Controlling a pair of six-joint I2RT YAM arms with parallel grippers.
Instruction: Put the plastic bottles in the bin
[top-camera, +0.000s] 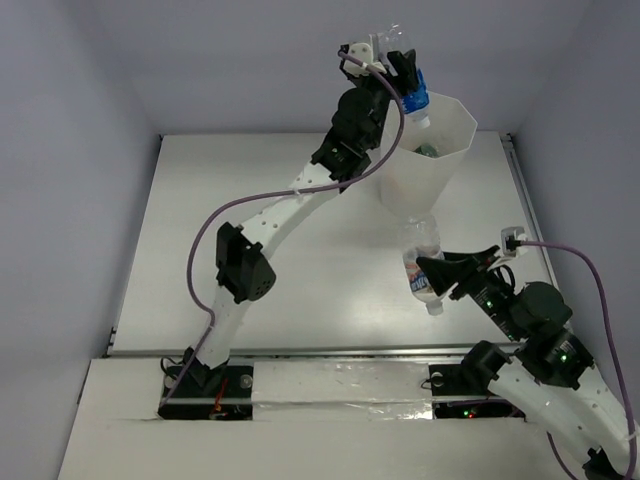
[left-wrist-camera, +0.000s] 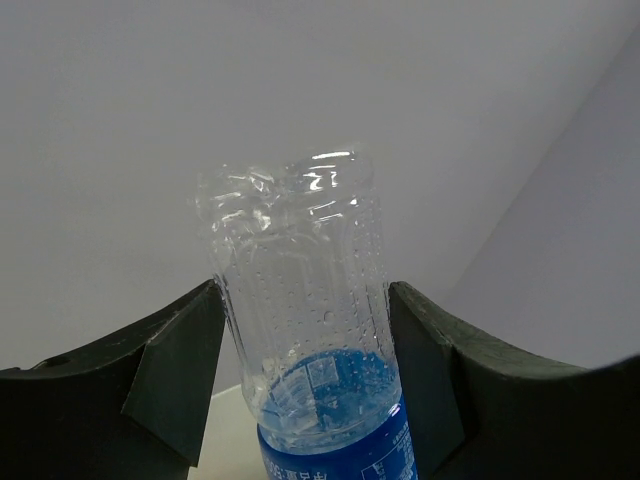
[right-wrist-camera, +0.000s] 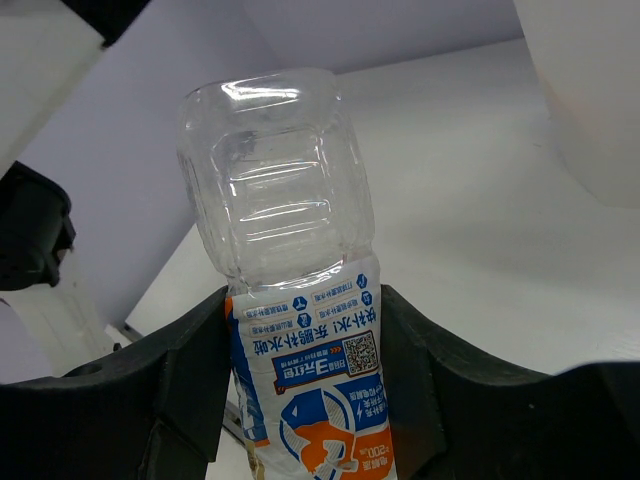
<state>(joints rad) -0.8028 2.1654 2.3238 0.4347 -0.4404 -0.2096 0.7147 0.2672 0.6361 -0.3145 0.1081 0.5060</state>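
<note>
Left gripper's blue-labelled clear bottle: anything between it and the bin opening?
Nothing visible. The left gripper holds the clear blue-labelled plastic bottle cap-down right at the open rim of the tall translucent white bin.

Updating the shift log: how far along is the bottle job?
Done: something greenish already lies in the bin, unidentifiable. In hand: the left jaws clamp a blue-labelled bottle above the rim; the right jaws clamp a white-labelled bottle near the bin's base. Left: dropping both.

Clear blue-labelled bottle (left-wrist-camera: 300, 300), between left tool (left-wrist-camera: 305, 372) fingers, seemingly clamped
</note>
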